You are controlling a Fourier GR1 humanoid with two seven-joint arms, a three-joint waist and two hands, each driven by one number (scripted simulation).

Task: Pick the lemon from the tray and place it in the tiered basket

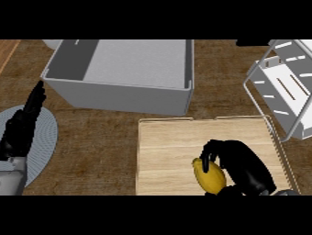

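We view a dark brown wood-grain table [104, 133] from above. On it we count one light wooden tray [175, 151], one grey open-topped box [128, 73], one white wire tiered basket [291, 87] and one round grey mat [43, 133]. The right hand [243, 167] curls around the single yellow lemon [209, 176] over the tray. The left hand [19, 128] rests with fingers straight above the mat.

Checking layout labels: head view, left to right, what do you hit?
Left hand, resting open with fingers up over the round grey mat → grey bin → wooden tray → lemon → right hand, curled round the lemon → white tiered basket.
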